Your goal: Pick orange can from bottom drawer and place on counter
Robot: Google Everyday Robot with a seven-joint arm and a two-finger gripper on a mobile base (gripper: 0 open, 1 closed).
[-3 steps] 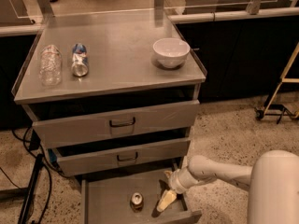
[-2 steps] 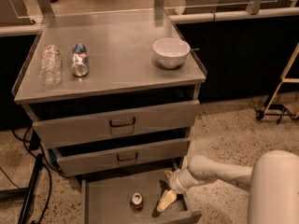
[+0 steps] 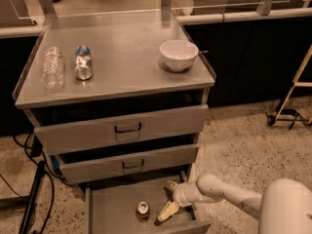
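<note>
Inside the bottom drawer [image 3: 109,206], its front partly cut off by the frame edge, the orange can [image 3: 143,209] stands upright; at its 3 o'clock the gripper [image 3: 170,199], fingers apart, has moved lower since a second ago.

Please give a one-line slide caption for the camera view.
Open hand in the bottom drawer, just beside the upright orange can, not yet gripping it.

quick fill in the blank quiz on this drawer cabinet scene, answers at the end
The orange can stands upright in the ___ drawer.
The tool is inside that drawer, right of the can in the picture, its fingers ___.
On the counter, a white ___ stands near the right edge.
The bottle lies beside a blue can near the counter's ___ edge.
Missing: bottom; open; bowl; left.
</note>
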